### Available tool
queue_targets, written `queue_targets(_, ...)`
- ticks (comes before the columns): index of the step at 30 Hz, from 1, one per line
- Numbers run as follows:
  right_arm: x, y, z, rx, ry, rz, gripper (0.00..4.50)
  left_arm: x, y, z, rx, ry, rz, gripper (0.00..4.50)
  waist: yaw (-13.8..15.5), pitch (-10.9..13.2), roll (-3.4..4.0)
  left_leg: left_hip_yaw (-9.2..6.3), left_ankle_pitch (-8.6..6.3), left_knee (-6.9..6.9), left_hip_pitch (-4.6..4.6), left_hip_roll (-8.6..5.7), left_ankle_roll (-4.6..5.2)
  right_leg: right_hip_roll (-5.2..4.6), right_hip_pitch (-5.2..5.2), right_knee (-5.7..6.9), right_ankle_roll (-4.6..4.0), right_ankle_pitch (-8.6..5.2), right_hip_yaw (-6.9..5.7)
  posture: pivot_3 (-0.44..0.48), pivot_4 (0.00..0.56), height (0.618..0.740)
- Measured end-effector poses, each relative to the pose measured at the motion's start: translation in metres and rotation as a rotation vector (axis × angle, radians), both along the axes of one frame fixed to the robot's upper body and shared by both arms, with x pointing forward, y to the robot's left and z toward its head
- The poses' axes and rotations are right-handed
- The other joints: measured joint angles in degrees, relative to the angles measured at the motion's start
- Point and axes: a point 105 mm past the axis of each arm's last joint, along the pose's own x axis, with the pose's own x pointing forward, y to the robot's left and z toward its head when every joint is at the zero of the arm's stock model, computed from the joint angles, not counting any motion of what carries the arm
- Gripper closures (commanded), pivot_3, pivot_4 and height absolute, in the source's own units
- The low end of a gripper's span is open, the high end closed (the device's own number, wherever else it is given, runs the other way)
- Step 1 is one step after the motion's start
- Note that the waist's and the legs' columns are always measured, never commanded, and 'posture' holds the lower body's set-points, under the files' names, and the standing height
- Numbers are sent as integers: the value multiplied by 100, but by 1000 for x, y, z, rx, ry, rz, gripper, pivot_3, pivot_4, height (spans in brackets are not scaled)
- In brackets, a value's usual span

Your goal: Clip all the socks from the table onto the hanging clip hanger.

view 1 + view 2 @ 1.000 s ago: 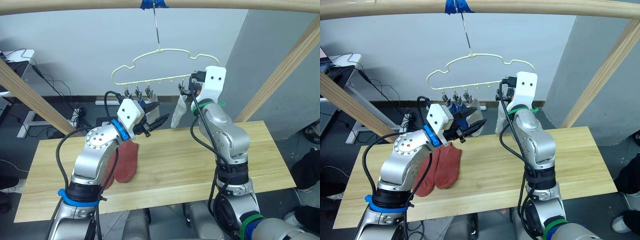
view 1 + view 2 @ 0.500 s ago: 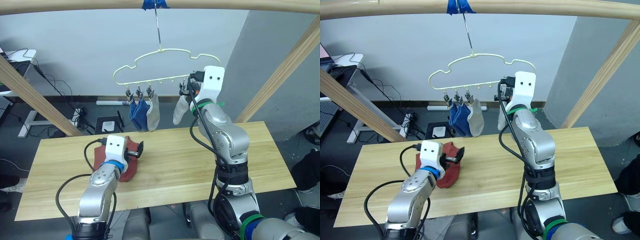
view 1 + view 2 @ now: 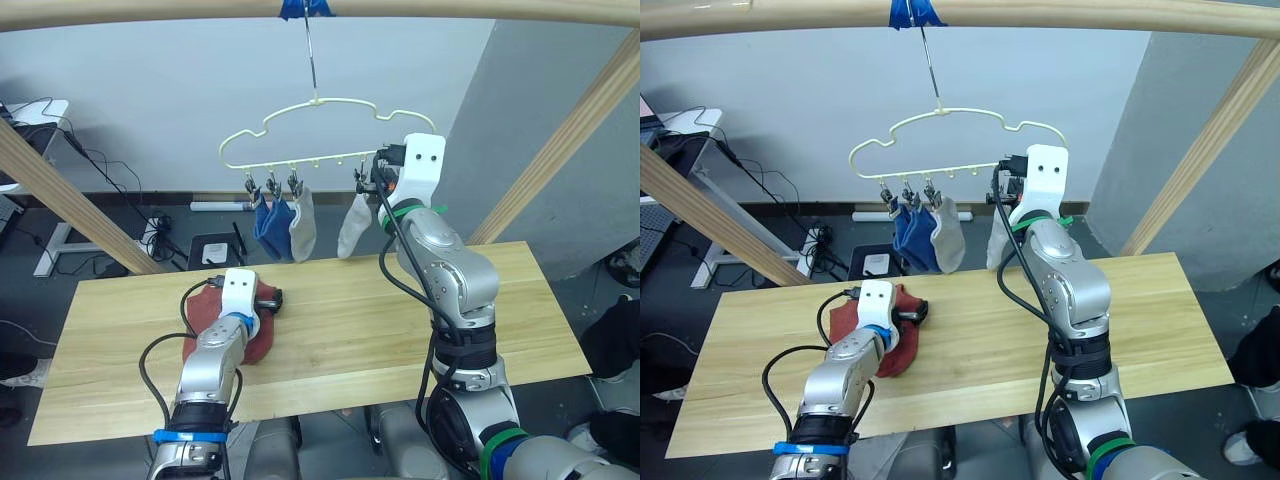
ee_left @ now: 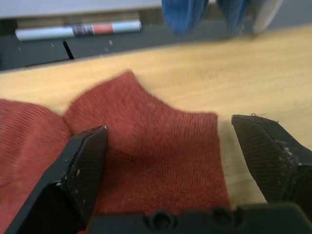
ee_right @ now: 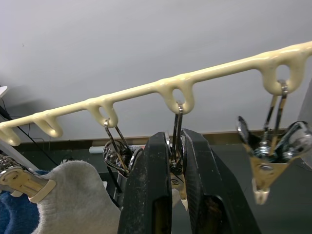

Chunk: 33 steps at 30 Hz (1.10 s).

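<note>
Red socks being straddled on the table, a clip being pinched on the hanger.

The left gripper [image 4: 165, 161] is being held spread over the rust-red socks [image 4: 146, 146] lying on the table [image 3: 400, 320]; a clip [image 5: 176, 161] of the clip hanger [image 3: 320, 130] is being squeezed by the right gripper [image 5: 176, 170], beside hung blue socks [image 3: 268, 225] and grey socks [image 3: 303, 225].

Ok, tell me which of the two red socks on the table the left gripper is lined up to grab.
The red sock nearer the table's middle: the open left gripper straddles its cuff end. The other red sock lies beside it, outside the fingers.
</note>
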Motion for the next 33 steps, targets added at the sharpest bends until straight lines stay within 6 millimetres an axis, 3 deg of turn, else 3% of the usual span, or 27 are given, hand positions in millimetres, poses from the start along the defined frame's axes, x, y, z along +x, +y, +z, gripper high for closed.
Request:
queue_targets(5, 0, 0, 0, 0, 0, 1, 4454, -2, 1, -3, 17, 18, 0, 1395, -6, 0, 0, 1, 0, 1, 1, 0, 0, -1, 1, 1, 3, -2, 1, -213, 270, 740)
queue_targets(7, 0, 0, 0, 0, 0, 2, 4454, -2, 1, -3, 15, 21, 1, 1658, -8, 0, 0, 1, 0, 1, 1, 0, 0, -1, 1, 1, 3, -2, 1, -215, 266, 740)
queue_targets(23, 0, 1, 0, 0, -3, 9, 4454, -10, -3, -3, -5, 2, -41, 2549, -9, 0, 0, 1, 0, -1, 0, 0, 0, -2, 0, -5, 6, -4, 1, -216, 258, 740)
queue_targets(25, 0, 1, 1, 0, -4, 10, 4454, -10, -6, -3, -10, -9, -62, 2939, -9, 0, 0, 3, 0, -2, 0, 0, 0, -2, 0, -6, 6, -4, 2, -209, 256, 740)
queue_targets(30, 0, 1, 1, 2, -8, 12, 4454, -13, -10, -1, -15, -34, -88, 4398, -10, 0, 0, 3, 0, -10, -1, 0, 0, -2, -3, -9, 5, -4, 2, -214, 257, 740)
queue_targets(33, 0, 1, 2, 3, -10, 12, 4454, -16, -13, -2, -24, -38, -111, 4500, -11, 0, 0, 5, 0, -11, -1, 0, 0, -2, -4, -12, 6, -4, 3, -217, 257, 740)
